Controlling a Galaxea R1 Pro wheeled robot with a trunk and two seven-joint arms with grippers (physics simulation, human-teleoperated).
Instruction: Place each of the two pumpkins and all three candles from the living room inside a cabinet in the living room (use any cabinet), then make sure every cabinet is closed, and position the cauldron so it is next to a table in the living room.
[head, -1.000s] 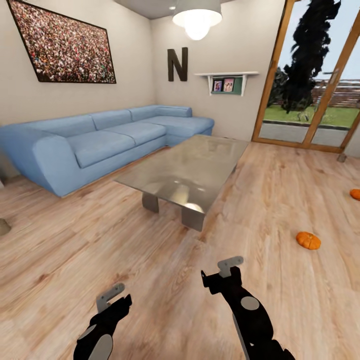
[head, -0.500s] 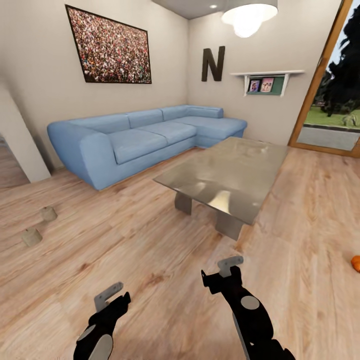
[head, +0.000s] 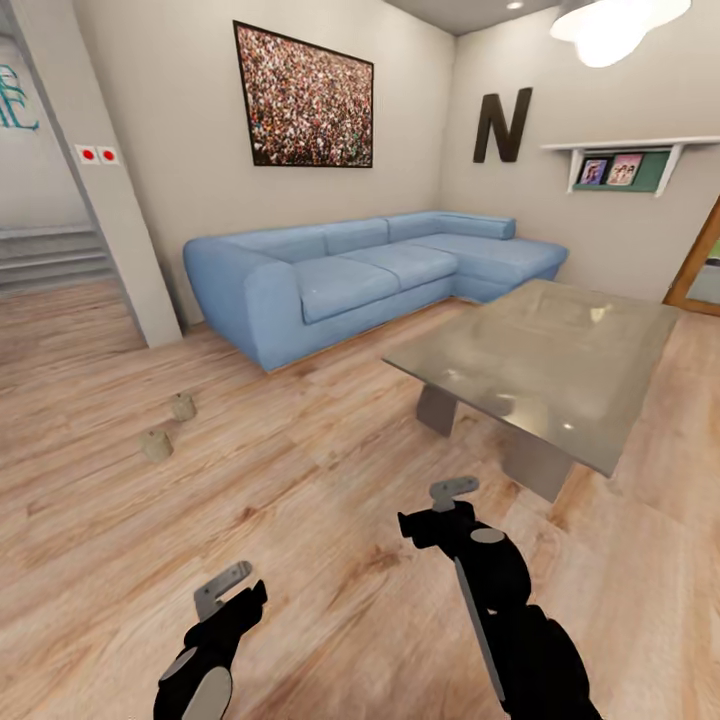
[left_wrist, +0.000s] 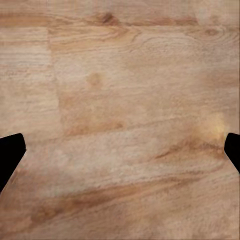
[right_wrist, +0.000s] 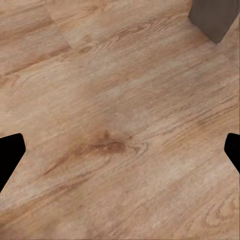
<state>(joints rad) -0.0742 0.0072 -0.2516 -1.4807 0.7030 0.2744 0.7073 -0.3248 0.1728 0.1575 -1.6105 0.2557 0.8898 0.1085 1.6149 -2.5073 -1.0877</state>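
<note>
Two candles (head: 168, 428) stood on the floor (head: 300, 500) at the left, near each other but apart, one (head: 182, 406) a little behind the other (head: 156, 445). A sofa (head: 370, 275) ran along the back wall, its far end turning forward at the right. The coffee table (head: 545, 365) stood in front of the sofa, at the right. A picture (head: 305, 98) hung on the wall above the sofa; a shelf (head: 625, 160) hung on the right-hand wall. A pillar (head: 105, 190) stood left of the sofa, with steps (head: 45, 260) behind it.
</note>
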